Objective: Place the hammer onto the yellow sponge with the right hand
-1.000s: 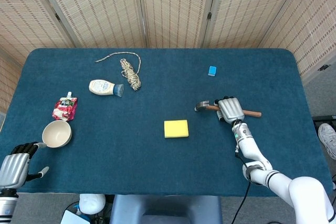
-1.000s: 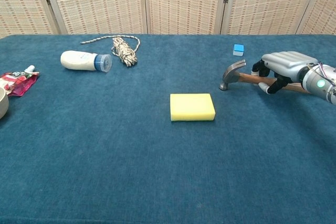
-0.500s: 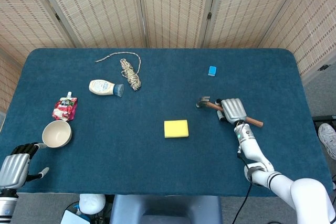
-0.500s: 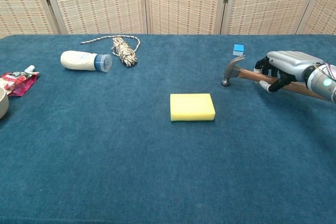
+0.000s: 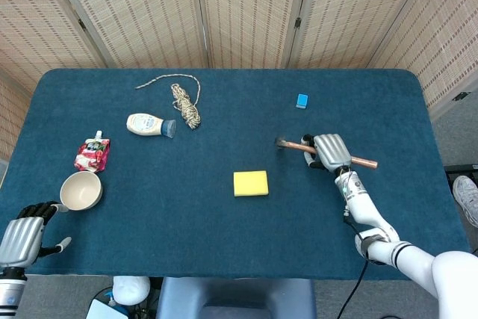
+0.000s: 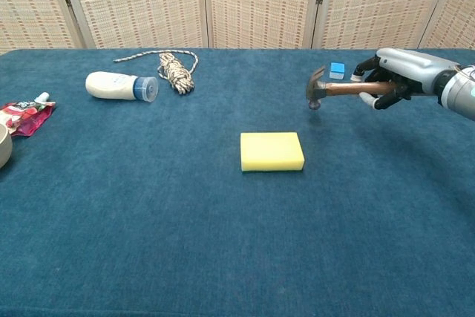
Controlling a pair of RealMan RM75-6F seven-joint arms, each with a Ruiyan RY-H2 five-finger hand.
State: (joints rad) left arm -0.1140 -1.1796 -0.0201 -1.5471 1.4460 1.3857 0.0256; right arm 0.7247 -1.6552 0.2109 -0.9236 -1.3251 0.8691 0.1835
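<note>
My right hand (image 5: 329, 152) (image 6: 397, 76) grips the wooden handle of the hammer (image 5: 296, 145) (image 6: 334, 88) and holds it in the air above the table, its metal head pointing left. The yellow sponge (image 5: 250, 182) (image 6: 272, 151) lies flat on the blue table, left of and nearer than the hammer head, apart from it. My left hand (image 5: 22, 235) sits at the table's front left corner in the head view, fingers curled, holding nothing.
A small blue block (image 5: 302, 100) (image 6: 338, 70) lies behind the hammer. A white bottle (image 5: 149, 124) (image 6: 121, 85), a coil of rope (image 5: 185, 102) (image 6: 175, 70), a red pouch (image 5: 92, 155) (image 6: 24, 116) and a bowl (image 5: 81, 190) occupy the left side.
My right hand has lifted the hammer off the table; it now hangs level above the cloth, and its head has shifted slightly left.
</note>
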